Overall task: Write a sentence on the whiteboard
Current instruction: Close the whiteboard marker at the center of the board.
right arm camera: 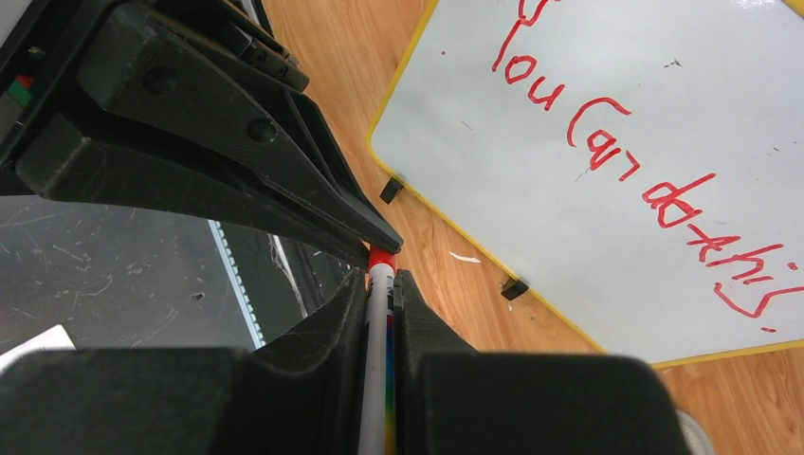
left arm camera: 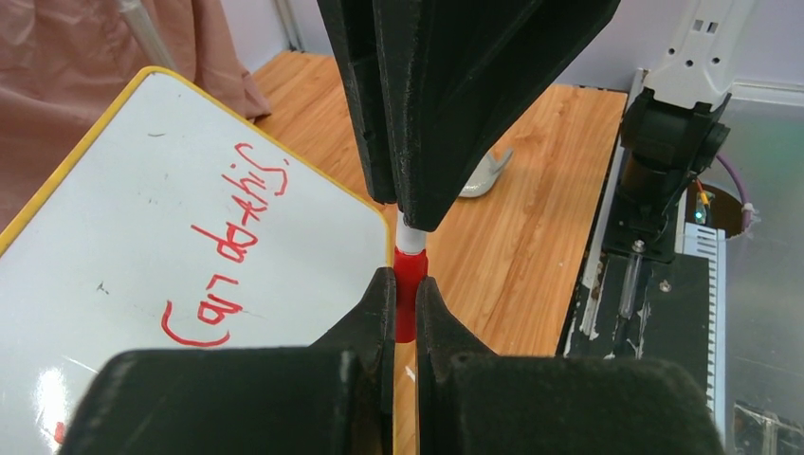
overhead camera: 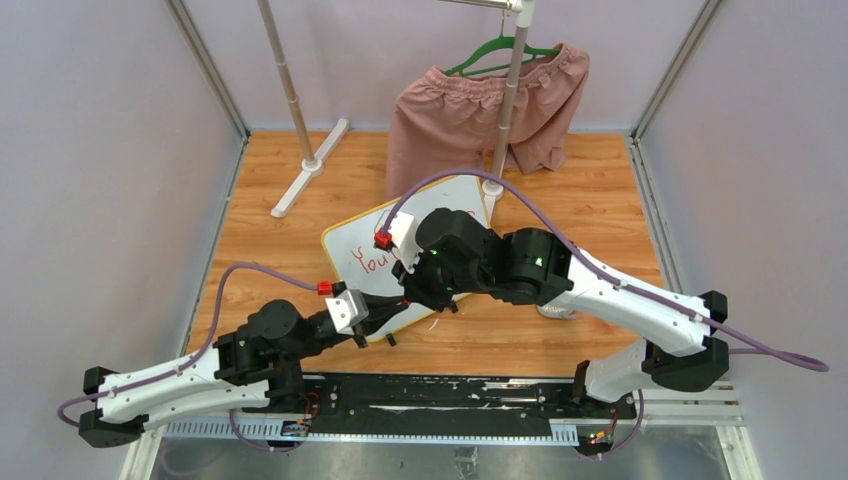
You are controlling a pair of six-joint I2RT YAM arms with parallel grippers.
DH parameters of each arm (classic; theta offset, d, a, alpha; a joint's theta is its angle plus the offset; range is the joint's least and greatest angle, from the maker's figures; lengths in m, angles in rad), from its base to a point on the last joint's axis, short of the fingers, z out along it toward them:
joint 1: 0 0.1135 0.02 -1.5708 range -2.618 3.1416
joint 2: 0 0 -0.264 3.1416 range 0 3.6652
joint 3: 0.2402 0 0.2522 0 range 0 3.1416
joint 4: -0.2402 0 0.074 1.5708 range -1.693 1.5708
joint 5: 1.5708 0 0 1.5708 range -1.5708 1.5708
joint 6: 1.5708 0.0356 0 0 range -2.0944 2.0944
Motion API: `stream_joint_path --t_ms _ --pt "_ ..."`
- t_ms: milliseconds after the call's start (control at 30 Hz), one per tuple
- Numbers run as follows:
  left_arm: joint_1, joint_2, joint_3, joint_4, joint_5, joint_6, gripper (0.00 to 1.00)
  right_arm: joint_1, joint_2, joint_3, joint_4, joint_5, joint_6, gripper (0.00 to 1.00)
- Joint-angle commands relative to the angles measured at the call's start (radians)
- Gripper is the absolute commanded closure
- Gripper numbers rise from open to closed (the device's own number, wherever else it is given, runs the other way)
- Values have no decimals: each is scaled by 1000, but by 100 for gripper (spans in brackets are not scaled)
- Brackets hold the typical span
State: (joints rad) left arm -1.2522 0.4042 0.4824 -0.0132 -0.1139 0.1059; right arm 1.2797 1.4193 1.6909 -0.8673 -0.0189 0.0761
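The wooden table (overhead camera: 600, 200) carried a garment rack (overhead camera: 512, 90) at its far side, with pink shorts (overhead camera: 450, 120) hanging from a green hanger. In front of the rack's foot the whiteboard (overhead camera: 352, 243) lay flat on the table. It was turned at an angle, and its near corner reached toward the arms.

The left arm (overhead camera: 180, 375) stretched low from its base at the near left, forward and to the right, with its wrist level with the board's near edge. The right arm (overhead camera: 620, 295) rose from the near right and bent leftward over the board, its wrist hanging above the board's near half and covering much of the white surface.

The two grippers met tip to tip just off the board's near edge. The left gripper (left arm camera: 406, 305) had its fingers pressed together on the red cap (left arm camera: 410, 284). The right gripper (right arm camera: 381, 303) had its fingers clamped on the white barrel of the marker (right arm camera: 377, 341).

The sentence (right arm camera: 645, 180) ran in red handwriting in one line across the board, reading "You can do this". From above, only its first word showed beside the right wrist.

The barrel and cap lay in one line between the facing fingertips, the barrel's end running into the cap. Whether the cap was fully seated could not be told.
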Motion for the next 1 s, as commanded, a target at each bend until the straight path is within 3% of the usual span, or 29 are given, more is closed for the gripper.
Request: stream_joint_path --t_ms 0,433,967 --pt "4 -35 106 265 17 17 100 6 49 -53 3 -84 44 100" --pt "4 -23 157 303 51 20 100 15 94 -82 68 -108 69 100" --pt "4 -50 107 272 12 27 100 15 63 -64 84 -47 89 100"
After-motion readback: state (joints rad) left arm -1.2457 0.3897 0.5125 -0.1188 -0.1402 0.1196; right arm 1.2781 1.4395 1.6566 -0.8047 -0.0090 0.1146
